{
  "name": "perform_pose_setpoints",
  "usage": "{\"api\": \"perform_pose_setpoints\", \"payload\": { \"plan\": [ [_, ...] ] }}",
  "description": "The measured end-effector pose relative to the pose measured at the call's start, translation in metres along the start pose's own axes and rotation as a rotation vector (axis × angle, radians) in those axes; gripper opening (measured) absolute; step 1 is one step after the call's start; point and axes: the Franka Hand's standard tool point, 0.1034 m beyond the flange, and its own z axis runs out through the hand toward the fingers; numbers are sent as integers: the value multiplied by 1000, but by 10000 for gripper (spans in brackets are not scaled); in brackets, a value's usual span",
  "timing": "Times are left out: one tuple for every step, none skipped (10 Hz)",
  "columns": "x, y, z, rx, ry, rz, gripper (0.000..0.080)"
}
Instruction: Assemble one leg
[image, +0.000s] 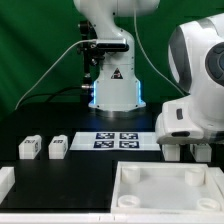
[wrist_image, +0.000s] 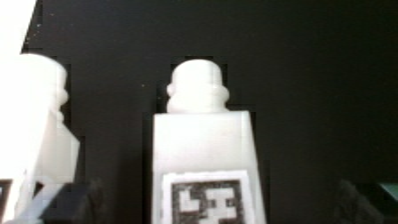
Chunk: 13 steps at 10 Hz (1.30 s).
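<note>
Pincer (image: 187, 153), spread wide, hovers over one leg (wrist_image: 203, 150) on the black surface (image: 60, 125); grasping appears the step in hand, needing a centred descent and squeeze

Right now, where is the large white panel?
In the exterior view, the panel lies at the front toward the exterior view's right, nearer the camera than the marker board.

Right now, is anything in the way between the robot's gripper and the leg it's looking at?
Nothing visible. In the wrist view the leg lies straight ahead of the open gripper, uncovered. A second leg lies beside it, apart, not in the path.
</note>
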Motion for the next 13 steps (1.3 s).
{"api": "perform_pose_setpoints", "payload": {
  "plan": [
    [0,-2,4,-5,-4,-4,649],
    [-1,-2,5,-7,-6,-7,649],
    [-1,-1,6,-9,-7,-21,649],
    [-1,-1,6,-8,-8,-28,649],
    [-1,-1,6,-7,-8,-28,637],
    [-1,-1,6,-7,-8,-28,637],
    [-1,-1,6,-7,-8,-28,469],
    [-1,-1,6,-7,-8,-28,287],
    [-1,-1,6,-7,-8,-28,288],
    [-1,-1,6,-7,-8,-28,288],
    [-1,-1,6,-7,-8,-28,288],
    [-1,-1,6,-7,-8,-28,288],
    [-1,-1,6,-7,-8,-28,288]
  ]
}}
